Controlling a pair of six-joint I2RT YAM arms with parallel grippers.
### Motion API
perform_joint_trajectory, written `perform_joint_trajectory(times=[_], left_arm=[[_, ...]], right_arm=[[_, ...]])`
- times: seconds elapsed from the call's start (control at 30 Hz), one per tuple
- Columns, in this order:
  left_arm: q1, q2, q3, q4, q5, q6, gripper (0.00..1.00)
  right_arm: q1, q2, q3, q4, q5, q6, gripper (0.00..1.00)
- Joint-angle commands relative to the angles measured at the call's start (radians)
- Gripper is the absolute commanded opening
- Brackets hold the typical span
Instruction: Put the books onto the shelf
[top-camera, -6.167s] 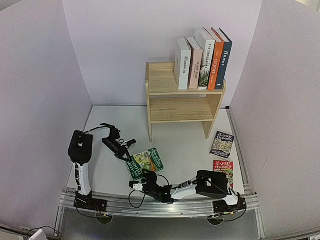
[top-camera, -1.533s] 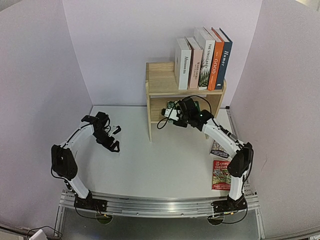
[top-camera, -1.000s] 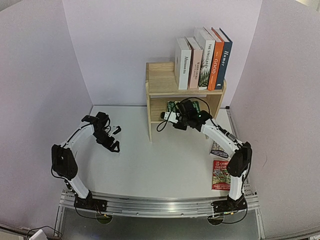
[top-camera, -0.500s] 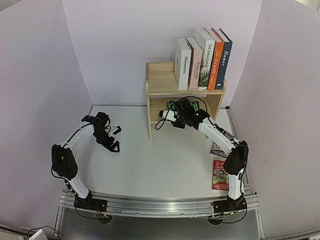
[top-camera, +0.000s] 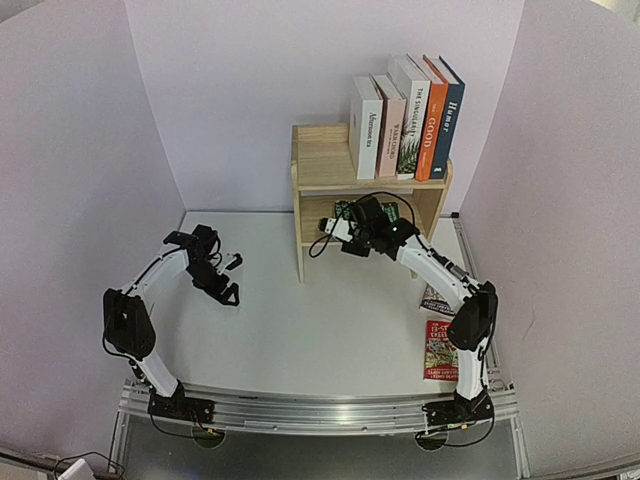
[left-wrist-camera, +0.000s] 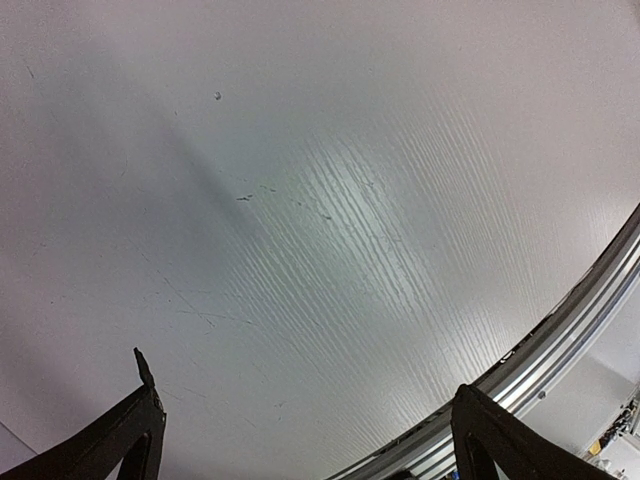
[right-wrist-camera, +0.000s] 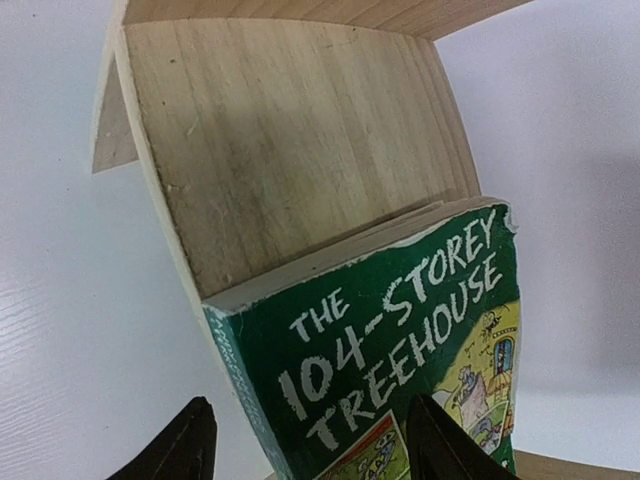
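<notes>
At the shelf's (top-camera: 320, 160) lower tier the right pincer (right-wrist-camera: 310, 420) straddles the green book (right-wrist-camera: 400, 340), grip unclear; left pincer (left-wrist-camera: 300, 380) released, well left of the shelf.

The left arm (top-camera: 152, 278) rises from its base, folds at a raised elbow out on its own side and runs its forearm inward and away, wrist bent so that the left gripper (top-camera: 231, 279) points downward with both fingers (left-wrist-camera: 120, 440) spread as wide as they go. The right arm (top-camera: 440, 275) is stretched long, away from its base and toward the middle, wrist about level, and the right gripper (top-camera: 345, 214) has its fingers (right-wrist-camera: 185, 445) parted partway
</notes>
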Motion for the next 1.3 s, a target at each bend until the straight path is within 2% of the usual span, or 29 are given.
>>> perform_joint_trajectory(times=[0.0,0.13,0.3,0.43,0.6,0.73,0.83,0.93,1.03,1.17,1.27], left_arm=[[0.000,-0.033,-0.001,0.000,0.009,0.020,1.00],[0.000,-0.051,-0.004,0.008,0.022,0.027,1.00],[0.000,-0.061,-0.011,0.013,0.038,0.032,1.00],[0.000,-0.063,-0.011,0.013,0.051,0.034,1.00],[0.000,-0.059,0.001,0.011,0.061,0.034,1.00],[-0.001,-0.063,0.006,0.007,0.064,0.035,1.00],[0.000,-0.078,-0.001,0.007,0.062,0.038,1.00],[0.000,-0.094,-0.011,0.010,0.058,0.043,1.00],[0.000,-0.107,-0.015,0.011,0.055,0.047,1.00],[-0.001,-0.117,-0.017,0.012,0.058,0.052,1.00],[0.000,-0.122,-0.018,0.013,0.059,0.054,1.00]], right_arm=[[0.077,-0.164,-0.050,0.008,0.068,0.212,0.67],[0.083,-0.335,-0.237,0.011,0.058,0.499,0.71],[0.051,-0.553,-0.602,-0.014,0.135,0.858,0.78],[-0.052,-0.726,-0.810,-0.150,0.158,1.177,0.81],[-0.303,-0.773,-0.944,-0.363,0.110,1.436,0.82],[-0.568,-0.730,-1.046,-0.371,0.013,1.501,0.83],[-0.696,-0.710,-1.107,-0.309,-0.025,1.506,0.83],[-0.816,-0.699,-1.193,-0.206,-0.145,1.503,0.83],[-0.874,-0.649,-1.253,-0.127,-0.218,1.494,0.83],[-0.882,-0.569,-1.290,-0.040,-0.342,1.464,0.83],[-0.883,-0.512,-1.296,-0.010,-0.352,1.445,0.82]])
